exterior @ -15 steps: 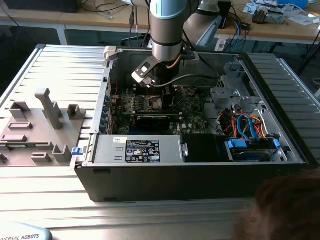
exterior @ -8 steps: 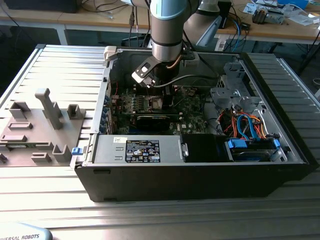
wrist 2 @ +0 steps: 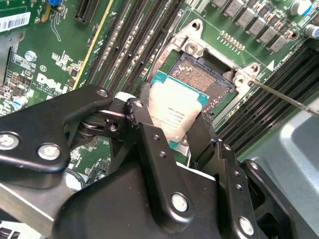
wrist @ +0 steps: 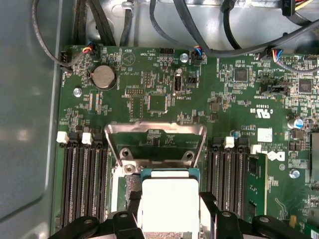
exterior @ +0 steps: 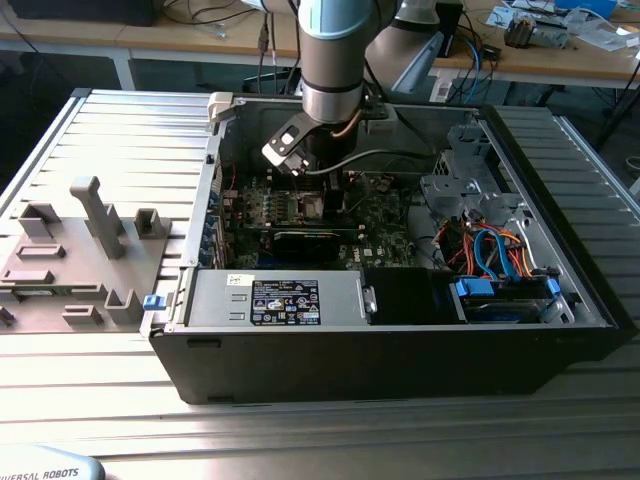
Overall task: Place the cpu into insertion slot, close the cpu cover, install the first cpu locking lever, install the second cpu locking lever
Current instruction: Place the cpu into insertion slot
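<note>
My gripper [wrist 2: 174,124] is shut on the cpu [wrist 2: 175,107], a small square chip with a silver-grey top and green rim. Black fingers [wrist 2: 144,119] press on its two opposite sides. The cpu hangs just over the insertion slot [wrist 2: 212,79], whose dark pin field shows beyond the chip's far edge. In the first wrist view the cpu [wrist: 169,196] sits between the fingers [wrist: 207,206], and the cpu cover [wrist: 155,130], a silvery frame, stands raised open behind the slot. In the exterior view the gripper [exterior: 318,200] reaches down into the open computer case over the green motherboard [exterior: 385,225].
A thin metal lever rod [wrist 2: 284,97] sticks out beside the slot. Black memory slots [wrist: 82,184] flank it on both sides. The case holds a power supply [exterior: 280,300] at the front and a drive cage with cables [exterior: 490,250] on the exterior view's right. A grey fixture plate [exterior: 80,250] lies outside.
</note>
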You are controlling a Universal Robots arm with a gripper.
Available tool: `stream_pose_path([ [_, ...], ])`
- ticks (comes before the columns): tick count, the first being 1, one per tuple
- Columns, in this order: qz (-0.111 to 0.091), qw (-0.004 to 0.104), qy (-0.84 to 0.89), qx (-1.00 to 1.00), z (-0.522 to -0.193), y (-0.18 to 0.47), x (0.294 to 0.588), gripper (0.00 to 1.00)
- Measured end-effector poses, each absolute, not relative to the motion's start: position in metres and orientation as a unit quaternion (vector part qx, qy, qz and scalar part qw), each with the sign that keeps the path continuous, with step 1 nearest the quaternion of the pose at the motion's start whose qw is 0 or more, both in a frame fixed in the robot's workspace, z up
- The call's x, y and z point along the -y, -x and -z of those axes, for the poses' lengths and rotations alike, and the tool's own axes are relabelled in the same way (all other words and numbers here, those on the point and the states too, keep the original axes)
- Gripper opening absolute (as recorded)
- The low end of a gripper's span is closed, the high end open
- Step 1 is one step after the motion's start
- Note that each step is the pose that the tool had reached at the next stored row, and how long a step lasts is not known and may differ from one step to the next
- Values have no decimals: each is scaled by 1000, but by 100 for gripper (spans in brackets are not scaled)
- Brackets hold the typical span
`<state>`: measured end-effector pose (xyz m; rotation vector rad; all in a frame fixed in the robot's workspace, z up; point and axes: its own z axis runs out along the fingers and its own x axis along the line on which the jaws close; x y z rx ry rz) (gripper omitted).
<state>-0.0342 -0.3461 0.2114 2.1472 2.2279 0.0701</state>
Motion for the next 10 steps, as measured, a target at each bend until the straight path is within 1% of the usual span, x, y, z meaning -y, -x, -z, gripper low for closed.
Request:
stream_pose_path([
  [10, -24, 24, -694, -720, -211, 43, 334, 54],
])
